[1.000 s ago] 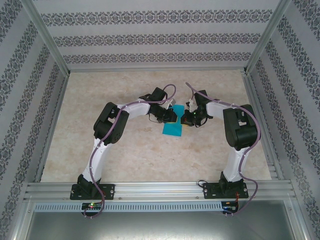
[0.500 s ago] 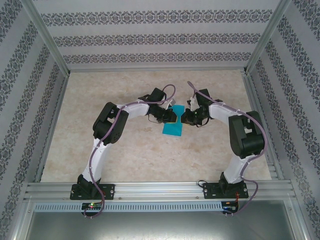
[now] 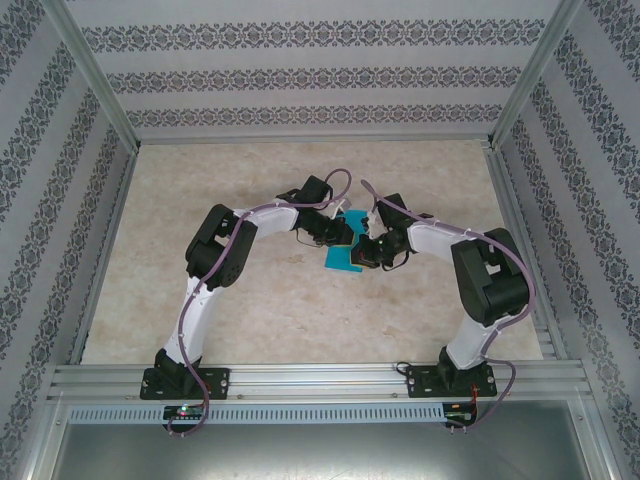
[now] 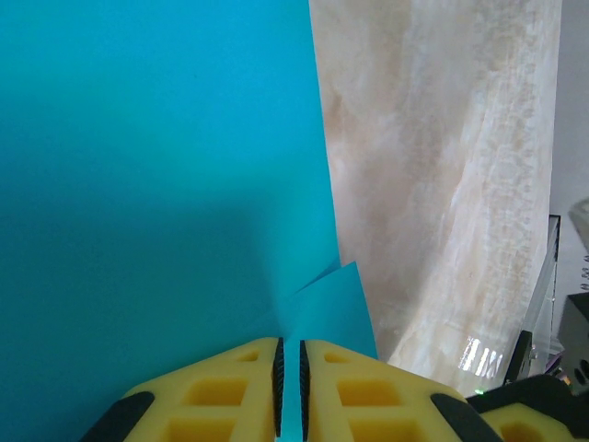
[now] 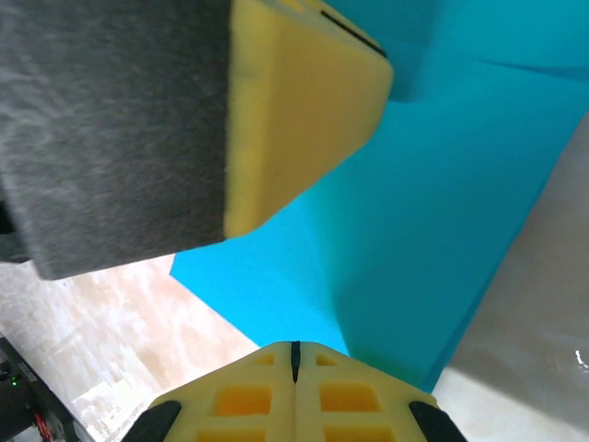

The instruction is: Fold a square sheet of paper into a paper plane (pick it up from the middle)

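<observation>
Our left claw (image 4: 289,359) holds down the paper (image 4: 156,184) in the middle of the surface (image 3: 250,330) while our right claw (image 5: 294,354) sits fully closed over its right side, so any sideways drag could tear it or skew the fold.

matt paper sheet (image 4: 156,184), foam pincer pads (image 4: 212,391) (yellow), glossy marble-look tbl (image 4: 433,184)
</observation>
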{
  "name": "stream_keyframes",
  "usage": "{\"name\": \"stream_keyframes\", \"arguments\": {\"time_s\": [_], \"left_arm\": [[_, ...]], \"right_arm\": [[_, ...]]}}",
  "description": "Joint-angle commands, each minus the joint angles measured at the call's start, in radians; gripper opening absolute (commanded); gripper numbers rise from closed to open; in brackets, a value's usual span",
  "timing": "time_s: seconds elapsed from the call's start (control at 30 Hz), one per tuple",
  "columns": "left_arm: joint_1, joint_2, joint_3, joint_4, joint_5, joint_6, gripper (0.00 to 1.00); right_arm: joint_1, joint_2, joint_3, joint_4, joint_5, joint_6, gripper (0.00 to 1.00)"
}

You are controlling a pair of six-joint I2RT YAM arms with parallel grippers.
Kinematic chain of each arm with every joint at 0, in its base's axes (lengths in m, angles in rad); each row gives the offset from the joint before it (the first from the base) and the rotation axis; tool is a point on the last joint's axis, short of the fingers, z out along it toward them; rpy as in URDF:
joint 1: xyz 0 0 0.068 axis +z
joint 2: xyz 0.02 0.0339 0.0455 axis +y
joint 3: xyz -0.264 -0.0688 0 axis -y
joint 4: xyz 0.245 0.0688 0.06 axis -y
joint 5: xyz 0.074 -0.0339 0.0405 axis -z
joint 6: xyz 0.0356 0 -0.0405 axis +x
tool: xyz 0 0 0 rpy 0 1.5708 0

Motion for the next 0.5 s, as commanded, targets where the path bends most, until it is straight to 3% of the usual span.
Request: {"name": "stream_keyframes", "arguments": {"time_s": [0.0, 0.47], "left_arm": [[0.016, 0.049, -0.034, -0.111, -0.093, 0.039, 0.18], [0.018, 0.050, 0.000, -0.134, -0.086, 0.041, 0.18]], "right_arm": [[-0.006, 0.027, -0.009, 0.017, 0.007, 0.000, 0.01], [-0.022, 0.034, -0.118, 0.092, -0.025, 0.011, 0.00]]}}
